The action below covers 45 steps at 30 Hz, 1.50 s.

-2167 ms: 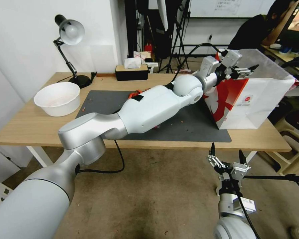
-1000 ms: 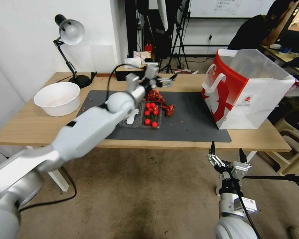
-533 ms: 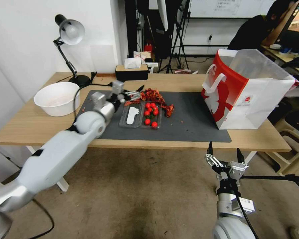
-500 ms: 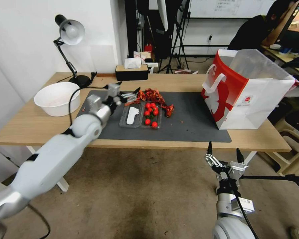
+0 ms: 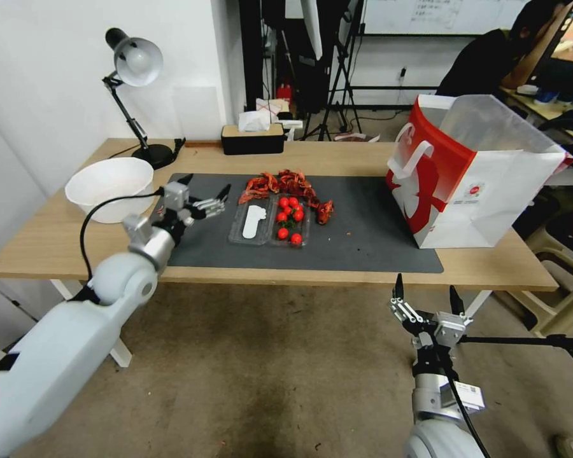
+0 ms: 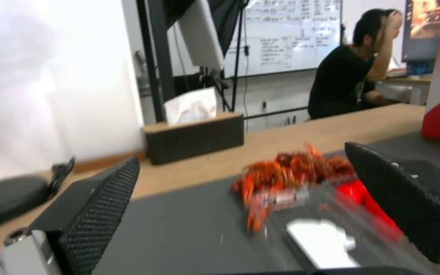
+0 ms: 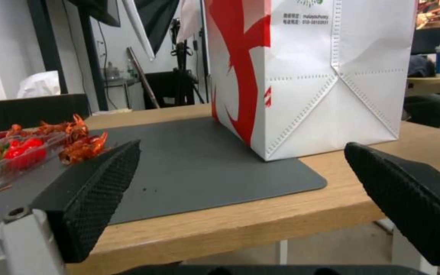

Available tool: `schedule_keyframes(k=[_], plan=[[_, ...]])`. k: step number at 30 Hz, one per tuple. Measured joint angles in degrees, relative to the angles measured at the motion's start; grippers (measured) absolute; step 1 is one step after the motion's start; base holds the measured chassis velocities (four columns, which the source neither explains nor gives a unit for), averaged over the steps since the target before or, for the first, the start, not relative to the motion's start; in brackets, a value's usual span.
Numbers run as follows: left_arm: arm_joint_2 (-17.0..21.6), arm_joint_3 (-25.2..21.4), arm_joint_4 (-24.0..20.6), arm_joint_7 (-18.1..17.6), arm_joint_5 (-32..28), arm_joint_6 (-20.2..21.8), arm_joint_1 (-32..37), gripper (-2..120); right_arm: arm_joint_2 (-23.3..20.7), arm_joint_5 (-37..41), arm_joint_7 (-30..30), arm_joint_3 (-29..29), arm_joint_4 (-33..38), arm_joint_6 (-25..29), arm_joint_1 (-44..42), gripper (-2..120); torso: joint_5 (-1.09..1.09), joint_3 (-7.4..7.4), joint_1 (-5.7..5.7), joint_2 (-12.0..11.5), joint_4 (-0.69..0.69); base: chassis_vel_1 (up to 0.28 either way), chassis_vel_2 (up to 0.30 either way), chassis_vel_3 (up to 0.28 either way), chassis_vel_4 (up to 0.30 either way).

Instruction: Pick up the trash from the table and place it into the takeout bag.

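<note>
Light-wood table [image 5: 51, 245] with takeout bag [image 5: 490, 184] upright at right; left gripper [image 5: 205, 198], spread and empty, over the mat's left end, right gripper [image 5: 426, 304] spread below the near edge; red shell scraps [image 5: 286, 183] apparently remain to bag.

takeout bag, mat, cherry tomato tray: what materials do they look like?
Takeout bag: looks like matte laminated or woven sheet rather than plain paper; stitched seams show in the right wrist view.
Mat: dark grey, matte, thin, likely rubber or felt.
Tomato tray: clear glossy thin plastic; the mat shows through it.
</note>
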Motion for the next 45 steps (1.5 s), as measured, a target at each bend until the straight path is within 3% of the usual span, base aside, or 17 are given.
schedule_keyframes(k=[7,14,22,31,45], plan=[[-2.77,-6.52,-2.30,-0.26,4.69,-1.21,7.91,100,0.16,-0.27,-0.05,-0.19,0.17,0.37,-0.40,100,0.00,0.00,0.00,-0.01,0.00,0.000,0.000,0.000,0.000],[-7.95,-14.01,-5.63,-0.02,9.09,-3.11,17.24,100,0.10,-0.35,-0.08,-0.23,0.27,0.48,-0.44,100,0.00,0.00,0.00,-0.01,0.00,0.000,0.000,0.000,0.000],[-12.02,-19.10,-7.38,0.48,14.02,-5.22,25.28,100,-0.11,-0.35,-0.13,-0.43,-0.04,0.51,-0.08,100,0.01,0.00,0.00,-0.01,0.00,0.000,0.000,0.000,0.000],[-15.01,-21.38,-7.71,1.33,17.64,-8.99,30.54,100,-0.87,-0.12,-1.12,-0.46,-0.40,0.00,0.35,100,0.01,0.00,0.00,0.00,0.00,0.000,0.000,0.000,0.000],[-16.85,-21.42,-6.93,2.28,19.18,-11.49,31.69,100,-2.57,-0.22,-1.80,-0.36,-0.86,-1.55,0.90,100,0.01,0.00,0.01,0.00,-0.01,0.000,0.000,0.000,0.000]])
